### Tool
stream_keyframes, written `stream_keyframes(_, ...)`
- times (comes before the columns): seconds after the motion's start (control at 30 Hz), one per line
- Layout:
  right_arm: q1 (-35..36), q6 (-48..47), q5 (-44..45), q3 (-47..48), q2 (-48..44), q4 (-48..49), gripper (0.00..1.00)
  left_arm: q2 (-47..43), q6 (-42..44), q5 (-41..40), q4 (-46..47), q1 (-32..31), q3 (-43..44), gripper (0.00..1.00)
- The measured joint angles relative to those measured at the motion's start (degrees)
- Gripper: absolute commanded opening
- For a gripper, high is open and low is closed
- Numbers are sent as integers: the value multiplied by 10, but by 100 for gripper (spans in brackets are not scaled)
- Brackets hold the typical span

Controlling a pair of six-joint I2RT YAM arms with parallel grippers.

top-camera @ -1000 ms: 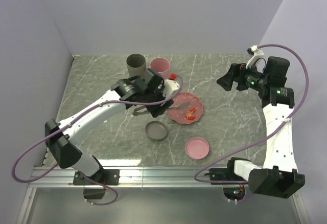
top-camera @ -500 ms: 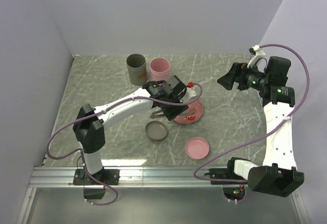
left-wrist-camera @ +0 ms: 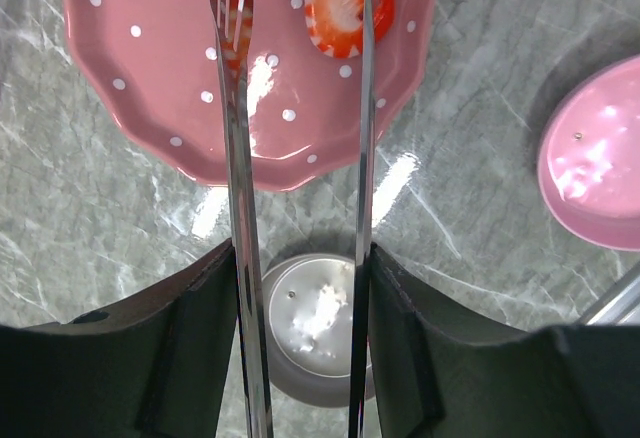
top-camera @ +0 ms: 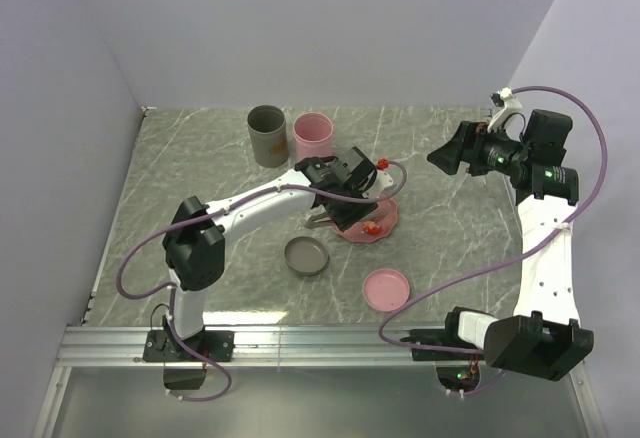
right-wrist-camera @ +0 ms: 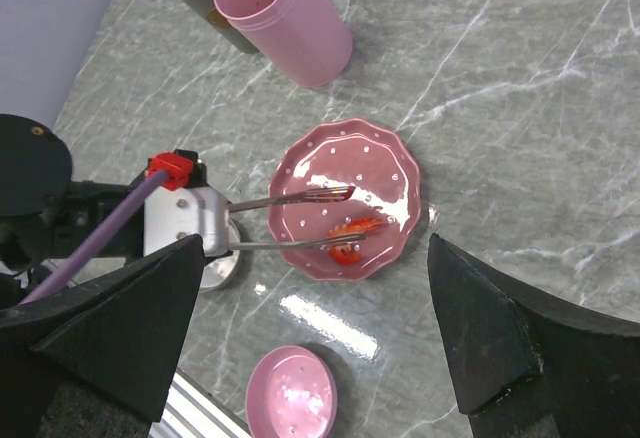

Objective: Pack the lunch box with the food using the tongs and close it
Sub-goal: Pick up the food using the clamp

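Note:
My left gripper (top-camera: 328, 213) is shut on the tongs (left-wrist-camera: 236, 158), whose two thin metal arms run forward over the pink dotted plate (left-wrist-camera: 150, 88). The tong tips stand a little apart on either side of the red-orange shrimp (left-wrist-camera: 335, 18), the food lying on the plate; in the right wrist view one arm (right-wrist-camera: 300, 244) lies right along the shrimp (right-wrist-camera: 352, 228). The lunch box shows as two tall cups at the back, grey (top-camera: 267, 133) and pink (top-camera: 313, 135). Held high at the right, my right gripper (top-camera: 445, 158) is open and empty.
A grey lid (top-camera: 306, 256) lies just below the left gripper, and a pink lid (top-camera: 386, 288) lies nearer the front. The aluminium rail (top-camera: 320, 343) runs along the near edge. Walls close the table at the back and sides.
The left arm has swung right from beside the cups to over the plate, bringing the tong tips around the shrimp, and the tong arms have drawn closer. The right arm has stayed put.

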Motion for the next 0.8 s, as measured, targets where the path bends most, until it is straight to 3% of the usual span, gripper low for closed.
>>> stream_keyframes(0.8, -5, 2, -9, 0, 7, 0, 99, 40, -8, -49, 12, -29, 0, 48)
